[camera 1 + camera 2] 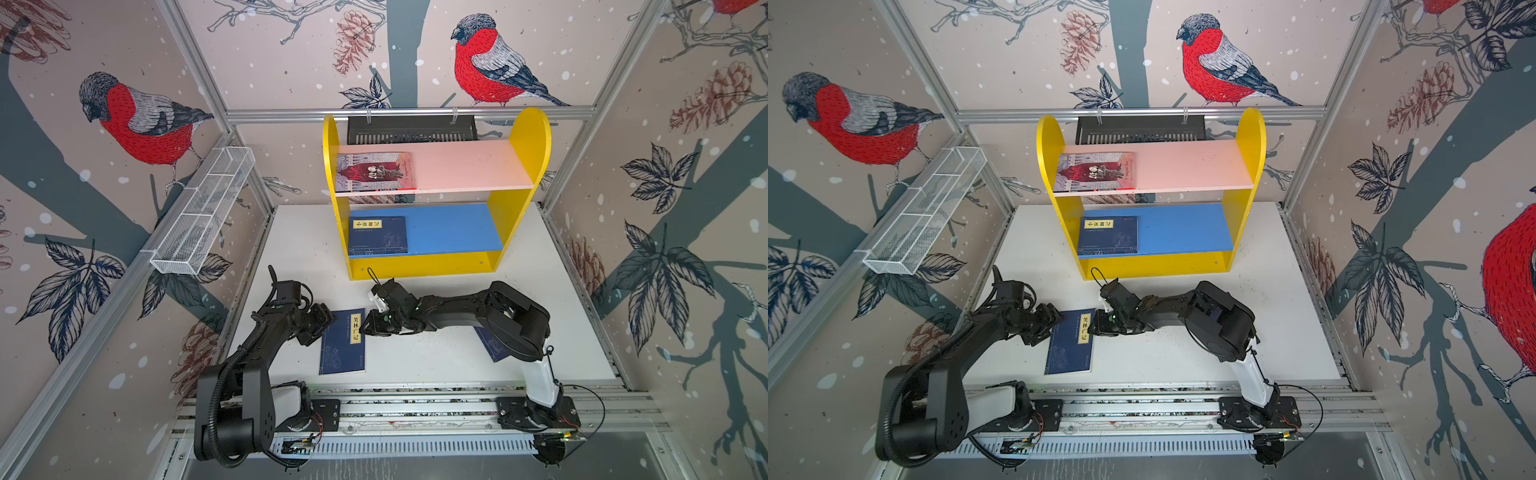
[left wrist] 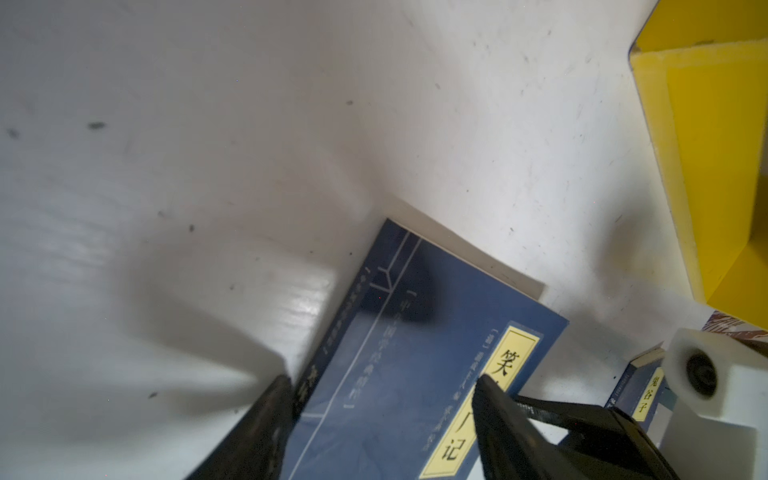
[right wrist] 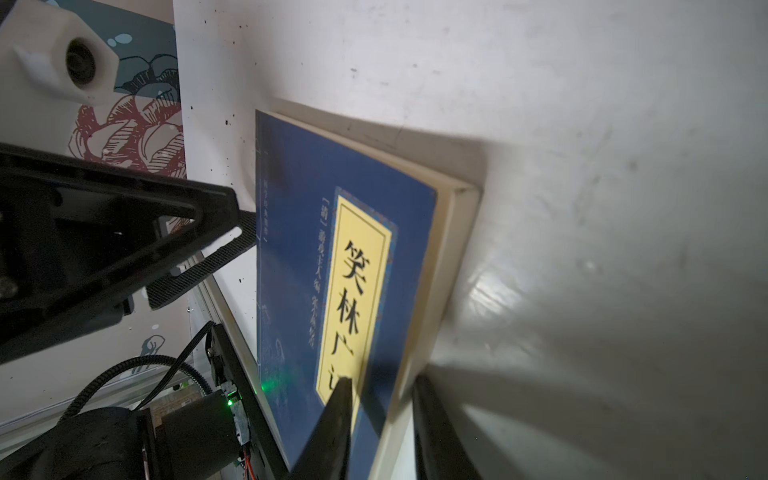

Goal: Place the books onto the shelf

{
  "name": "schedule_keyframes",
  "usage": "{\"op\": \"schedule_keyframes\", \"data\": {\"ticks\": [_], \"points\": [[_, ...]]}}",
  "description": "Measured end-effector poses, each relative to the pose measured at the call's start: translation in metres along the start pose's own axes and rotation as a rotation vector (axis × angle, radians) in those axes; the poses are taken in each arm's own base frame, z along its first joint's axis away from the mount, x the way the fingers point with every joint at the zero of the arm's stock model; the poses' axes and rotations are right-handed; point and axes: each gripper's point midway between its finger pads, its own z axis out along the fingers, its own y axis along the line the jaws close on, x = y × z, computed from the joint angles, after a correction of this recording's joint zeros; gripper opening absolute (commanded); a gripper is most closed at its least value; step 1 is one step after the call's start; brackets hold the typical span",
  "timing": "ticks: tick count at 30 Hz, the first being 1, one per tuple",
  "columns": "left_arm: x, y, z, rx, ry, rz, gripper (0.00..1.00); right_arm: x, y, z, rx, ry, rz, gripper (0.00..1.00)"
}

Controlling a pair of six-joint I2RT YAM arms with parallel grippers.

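Observation:
In both top views a navy book (image 1: 343, 349) (image 1: 1069, 353) with a yellow label lies between my two grippers. My right gripper (image 1: 368, 328) (image 3: 382, 380) is part open at its page edge, one finger over the cover (image 3: 299, 249) and one beside the edge, and that side is flat on the table. My left gripper (image 1: 326, 328) (image 2: 382, 380) is open, straddling the spine side of this book (image 2: 395, 332). Another navy book (image 1: 492, 347) lies half hidden under the right arm. The shelf (image 1: 519, 137) holds a grey-lilac book (image 1: 376, 171) on its pink board and a navy book (image 1: 377, 235) on its blue board.
A white wire basket (image 1: 203, 212) hangs on the left wall. A black slotted tray (image 1: 411, 129) hangs behind the shelf. Both arm bases sit on the aluminium rail (image 1: 415, 409) along the front edge of the white table (image 1: 540, 311).

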Motion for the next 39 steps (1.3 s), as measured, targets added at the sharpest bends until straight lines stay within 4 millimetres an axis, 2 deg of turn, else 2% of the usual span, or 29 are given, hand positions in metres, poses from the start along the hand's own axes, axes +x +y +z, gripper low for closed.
{"op": "schedule_keyframes", "data": {"ticks": [4,8,12,14,15,17,21,24,29,34,39], "points": [[0.003,-0.005,0.003,0.006,-0.007,0.050,0.69,-0.002,-0.002,-0.001,-0.006,-0.006,0.004,0.28],[0.004,-0.008,0.004,0.011,-0.016,0.067,0.69,-0.003,-0.004,-0.002,-0.009,-0.015,0.009,0.24],[0.004,-0.012,0.004,0.033,-0.014,0.076,0.69,-0.003,-0.014,-0.008,0.017,-0.030,0.037,0.12],[0.005,-0.016,0.004,0.053,-0.011,0.082,0.69,-0.004,-0.018,-0.012,0.026,-0.037,0.044,0.09],[0.006,-0.018,0.003,0.065,-0.006,0.078,0.69,-0.004,-0.020,-0.014,0.027,-0.040,0.047,0.05],[0.009,-0.019,0.003,0.077,0.001,0.076,0.69,-0.006,-0.023,-0.018,0.030,-0.047,0.054,0.04],[0.015,-0.027,0.000,0.120,0.017,0.083,0.69,-0.013,-0.030,-0.026,0.039,-0.066,0.064,0.11],[0.020,-0.033,-0.002,0.152,0.033,0.095,0.69,-0.019,-0.036,-0.033,0.060,-0.088,0.061,0.19],[0.023,-0.036,-0.002,0.165,0.049,0.100,0.68,-0.020,-0.026,-0.051,0.054,-0.102,0.032,0.30],[0.026,-0.036,-0.001,0.162,0.059,0.103,0.67,-0.004,-0.027,-0.060,0.047,-0.088,0.029,0.35],[0.026,-0.037,-0.001,0.157,0.061,0.108,0.67,0.010,-0.033,-0.061,0.041,-0.059,0.035,0.38]]}}
